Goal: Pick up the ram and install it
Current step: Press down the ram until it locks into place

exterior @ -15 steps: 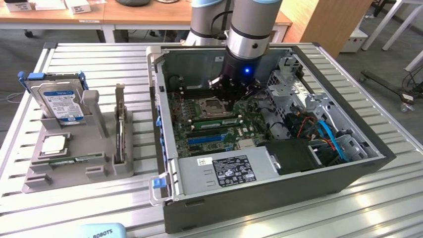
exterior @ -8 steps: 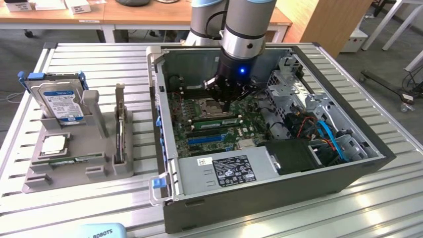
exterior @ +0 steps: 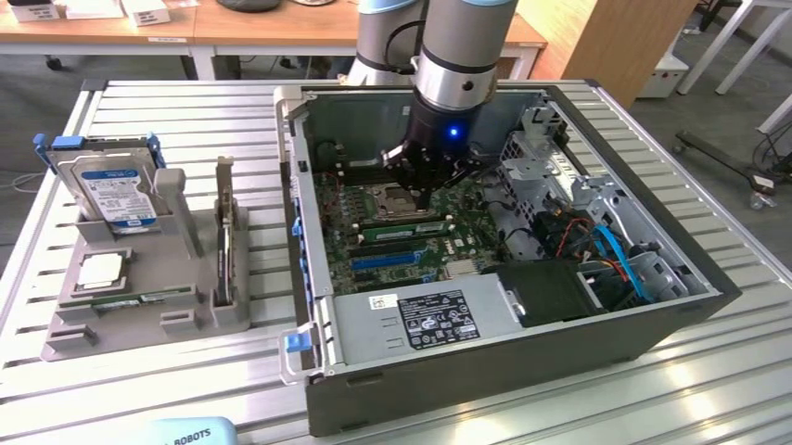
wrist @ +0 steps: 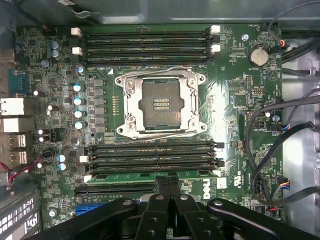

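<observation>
My black two-fingered tool (wrist: 168, 186) is pinched fully shut with nothing in it, fingertips hovering a little above the top edge of the thin green RAM stick (wrist: 150, 177), which sits in the slot nearest the tool on the green motherboard (wrist: 235, 95) inside the open grey metal computer case (exterior: 495, 357). Looks like I'm at the seating step, about to push it home rather than carrying it. I'd guess the next bit calls for a straight, even press so the white end latches (wrist: 216, 173) click, without tilting toward the empty silver CPU socket (wrist: 160, 102).
</observation>
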Available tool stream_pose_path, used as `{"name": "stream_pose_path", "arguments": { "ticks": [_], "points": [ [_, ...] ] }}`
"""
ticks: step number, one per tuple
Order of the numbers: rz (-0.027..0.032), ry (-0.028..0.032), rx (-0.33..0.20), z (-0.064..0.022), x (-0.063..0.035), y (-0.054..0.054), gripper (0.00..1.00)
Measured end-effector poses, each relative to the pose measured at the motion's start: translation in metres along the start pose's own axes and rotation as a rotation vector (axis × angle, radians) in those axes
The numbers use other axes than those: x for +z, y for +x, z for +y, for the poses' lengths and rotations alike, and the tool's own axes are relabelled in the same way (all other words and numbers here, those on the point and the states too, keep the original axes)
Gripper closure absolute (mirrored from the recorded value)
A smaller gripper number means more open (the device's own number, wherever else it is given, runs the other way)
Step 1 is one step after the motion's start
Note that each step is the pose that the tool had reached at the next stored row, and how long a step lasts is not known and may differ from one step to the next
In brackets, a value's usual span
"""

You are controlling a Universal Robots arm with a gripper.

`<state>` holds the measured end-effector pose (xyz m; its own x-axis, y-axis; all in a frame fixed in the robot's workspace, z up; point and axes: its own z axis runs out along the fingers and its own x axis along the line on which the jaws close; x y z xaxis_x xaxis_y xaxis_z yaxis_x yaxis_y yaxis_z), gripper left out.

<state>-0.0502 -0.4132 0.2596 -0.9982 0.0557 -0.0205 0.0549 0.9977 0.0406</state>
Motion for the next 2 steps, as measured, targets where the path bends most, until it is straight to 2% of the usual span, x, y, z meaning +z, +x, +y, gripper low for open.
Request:
{"name": "stream_pose_path", "arguments": {
  "ticks": [2],
  "points": [
    [0.0, 0.0, 0.0, 0.0, 0.0, 0.0, 0.9]
  ]
}}
